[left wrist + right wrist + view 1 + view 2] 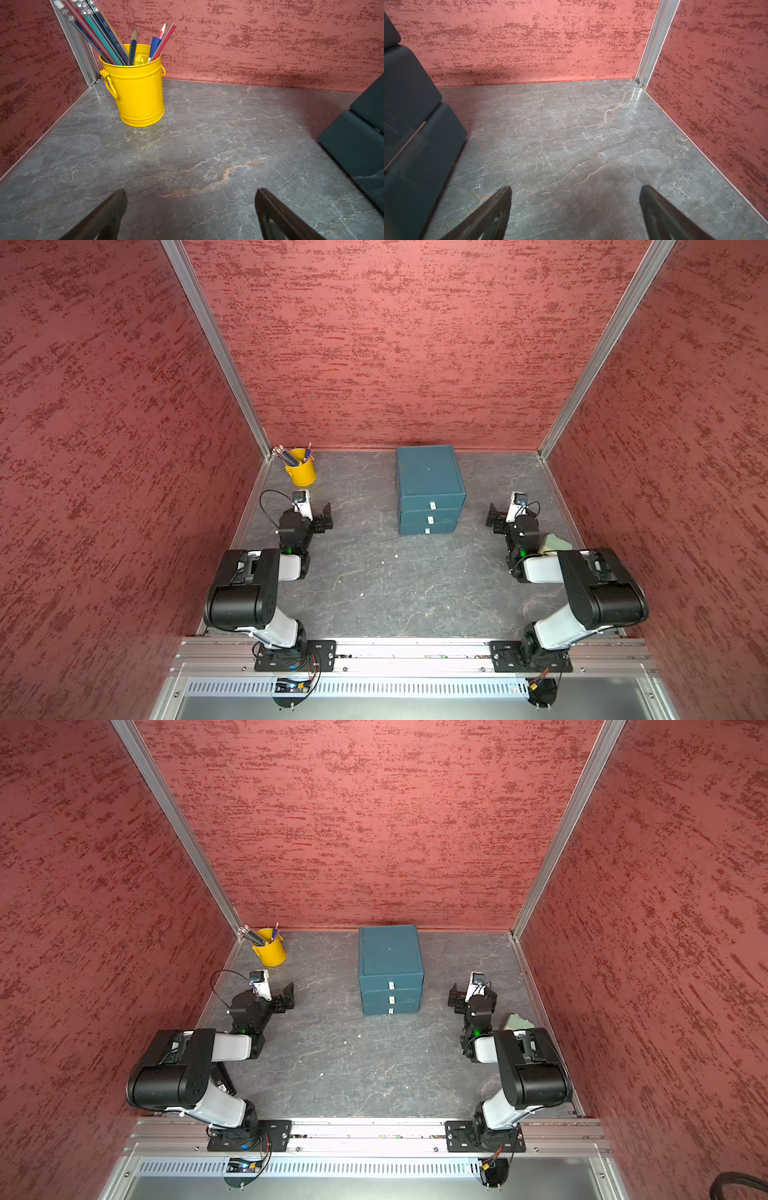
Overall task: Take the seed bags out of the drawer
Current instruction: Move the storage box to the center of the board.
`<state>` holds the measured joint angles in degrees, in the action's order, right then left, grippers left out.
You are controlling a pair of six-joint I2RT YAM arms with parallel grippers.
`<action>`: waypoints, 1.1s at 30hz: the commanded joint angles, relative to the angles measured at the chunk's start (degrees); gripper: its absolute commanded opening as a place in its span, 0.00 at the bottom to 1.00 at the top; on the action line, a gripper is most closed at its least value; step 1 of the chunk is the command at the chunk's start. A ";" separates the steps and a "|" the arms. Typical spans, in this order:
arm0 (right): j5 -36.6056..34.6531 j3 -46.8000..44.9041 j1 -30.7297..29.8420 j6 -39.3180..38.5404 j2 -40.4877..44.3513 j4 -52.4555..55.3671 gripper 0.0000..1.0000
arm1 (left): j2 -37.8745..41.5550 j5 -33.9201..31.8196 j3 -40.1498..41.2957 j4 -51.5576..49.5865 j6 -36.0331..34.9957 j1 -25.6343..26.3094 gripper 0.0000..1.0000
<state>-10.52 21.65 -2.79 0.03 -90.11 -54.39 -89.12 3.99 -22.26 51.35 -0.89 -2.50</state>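
- Nearest me, a dark flat thing (222,1080) with a pale label peeks out under the left arm in a top view only. A pale green lump (555,543) sits half hidden by the right arm in both top views.
- The table (374,585) lies open and wide between the arms.
- The left gripper (327,517) has its jaws spread apart with nothing between them, and so does the right gripper (493,517). Each wrist view shows only table between the fingers.
- The chest (430,477) stands between the grippers, well apart from both. Its long axis runs front to back, and its three drawers (430,520) face the arms, all pushed in.
- The white pulls (432,505) show only from above; the wrist views catch just the chest's sides.
- No view shows the seed bags.
- In the far left corner a bucket (300,472) holds pencils (104,31), whose colours are clear only in the left wrist view.
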 commanded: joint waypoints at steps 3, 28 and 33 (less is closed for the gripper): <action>0.78 -0.47 0.15 0.44 1.09 -0.30 0.99 | 0.92 -0.13 0.38 0.15 -0.12 0.30 1.00; -0.97 8.27 -0.38 2.97 15.68 27.85 0.99 | 13.05 -0.25 -4.77 -18.51 -1.82 2.07 1.00; 3.72 18.28 -0.34 8.32 17.02 45.55 0.99 | 18.70 1.55 -14.17 -40.17 2.46 2.65 1.00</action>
<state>-9.43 36.82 -2.90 4.12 -73.47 -24.14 -72.34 4.19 -32.38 26.02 -0.60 -0.27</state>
